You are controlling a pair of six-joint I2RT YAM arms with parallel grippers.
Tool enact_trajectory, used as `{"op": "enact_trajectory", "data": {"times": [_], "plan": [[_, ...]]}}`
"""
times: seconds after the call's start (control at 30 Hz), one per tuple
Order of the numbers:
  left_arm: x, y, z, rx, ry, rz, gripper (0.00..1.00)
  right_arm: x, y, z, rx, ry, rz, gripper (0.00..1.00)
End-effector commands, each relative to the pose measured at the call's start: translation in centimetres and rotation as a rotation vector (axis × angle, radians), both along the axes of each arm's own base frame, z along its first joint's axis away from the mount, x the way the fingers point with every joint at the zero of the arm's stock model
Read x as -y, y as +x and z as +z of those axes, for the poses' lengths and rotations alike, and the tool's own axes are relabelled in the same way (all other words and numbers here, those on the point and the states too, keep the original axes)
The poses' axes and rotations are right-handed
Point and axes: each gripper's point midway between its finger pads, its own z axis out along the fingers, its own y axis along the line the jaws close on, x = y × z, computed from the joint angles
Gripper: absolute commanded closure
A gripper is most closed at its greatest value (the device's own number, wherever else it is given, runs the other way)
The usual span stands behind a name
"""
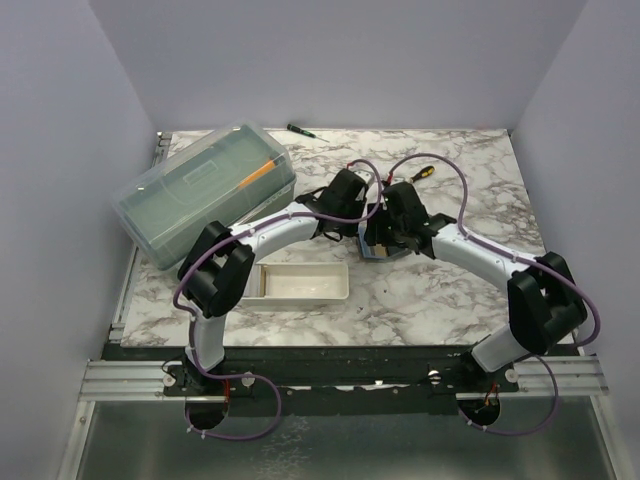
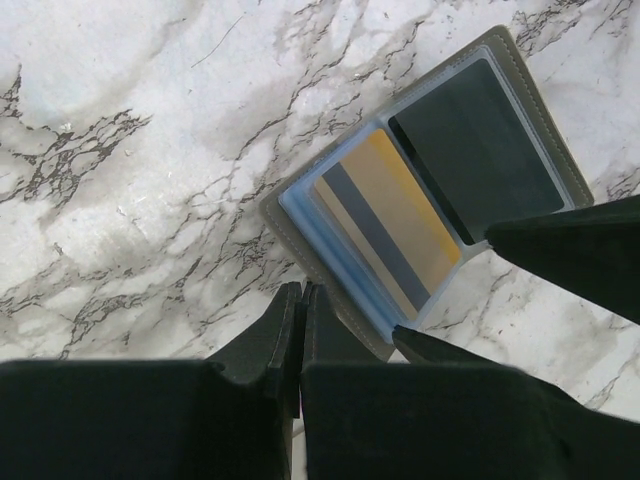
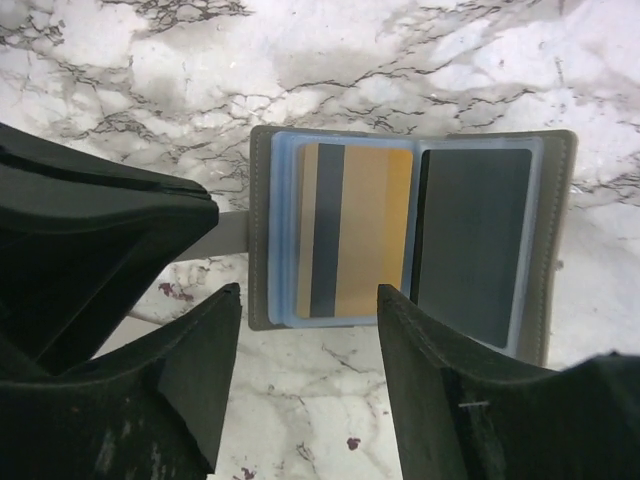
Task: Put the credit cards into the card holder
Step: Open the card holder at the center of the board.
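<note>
Left pincer (image 2: 300, 320) is clenched tight, the two fingers pressed together, probably with the card holder's thin cover edge between them. Its tip sits right at the near edge of the card holder (image 3: 259, 180). The view's too dark there to say for sure.

Right pincer (image 3: 308, 300) is released, with its jaws standing apart and nothing in them. The card holder is held spread open above the marble counter (image 3: 450, 60), just beyond its fingertips. A gold credit card (image 3: 370, 230) with a grey stripe sits in the clear sleeve straight ahead of the gap. A dark card (image 3: 470, 245) is in the sleeve past the right-hand finger.

From the top, both pincers are huddled over the holder, and the white tray (image 1: 300, 295) is off to the left pincer's near side.
</note>
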Motion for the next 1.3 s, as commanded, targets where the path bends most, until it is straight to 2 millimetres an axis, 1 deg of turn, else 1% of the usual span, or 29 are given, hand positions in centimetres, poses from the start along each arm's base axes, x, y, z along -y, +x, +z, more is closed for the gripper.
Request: {"op": "enact_trajectory", "data": {"times": [0.0, 0.1, 0.17, 0.2, 0.3, 0.37, 0.53, 0.63, 0.73, 0.8, 0.87, 0.97, 1.07, 1.13, 1.27], "plan": [[0.1, -0.1, 3.1, 0.062, -0.037, -0.014, 1.0, -1.0, -0.1, -2.2, -0.014, 0.055, 0.009, 0.37], [0.1, -0.1, 3.4, 0.065, -0.044, -0.011, 1.0, -1.3, -0.1, -2.9, -0.014, 0.076, 0.006, 0.34], [0.1, -0.1, 3.4, 0.066, -0.044, -0.01, 1.0, -0.9, -0.1, -3.2, -0.013, 0.07, -0.022, 0.35], [0.1, -0.1, 3.4, 0.065, -0.044, -0.011, 1.0, -0.6, -0.1, -3.1, -0.007, 0.078, -0.036, 0.35], [0.2, -0.2, 3.3, 0.064, -0.043, -0.011, 1.0, 0.0, -0.1, -2.2, 0.019, 0.172, -0.046, 0.38], [0.5, -0.5, 3.3, 0.05, -0.058, -0.03, 1.0, 0.3, 0.1, -2.0, 0.025, 0.169, -0.047, 0.38], [0.6, -0.6, 3.5, 0.049, -0.065, -0.034, 1.0, -0.3, -0.1, -3.1, -0.026, 0.159, -0.01, 0.43], [0.5, -0.5, 3.5, 0.051, -0.062, -0.032, 1.0, -0.6, -0.1, -3.2, -0.03, 0.167, -0.002, 0.43], [0.5, -0.6, 3.6, 0.054, -0.061, -0.033, 1.0, 0.1, 0.0, -3.4, -0.036, 0.133, -0.028, 0.43], [0.4, -0.5, 3.6, 0.057, -0.058, -0.029, 1.0, 1.2, 0.3, -3.3, -0.023, 0.088, -0.076, 0.44], [0.4, -0.4, 3.6, 0.06, -0.056, -0.028, 1.0, 1.6, 0.4, -2.8, -0.003, 0.083, -0.088, 0.44], [0.4, -0.4, 3.5, 0.059, -0.055, -0.03, 1.0, 1.3, 0.2, -1.9, 0.016, 0.109, -0.066, 0.4], [0.4, -0.5, 3.6, 0.06, -0.057, -0.03, 1.0, 1.8, 0.3, -1.9, 0.022, 0.089, -0.089, 0.41], [0.4, -0.5, 3.7, 0.061, -0.058, -0.032, 1.0, 1.4, 0.1, -1.6, 0.021, 0.106, -0.066, 0.4], [0.4, -0.5, 3.7, 0.059, -0.059, -0.033, 1.0, 0.5, -0.1, -0.6, 0.033, 0.16, -0.036, 0.35]]}}
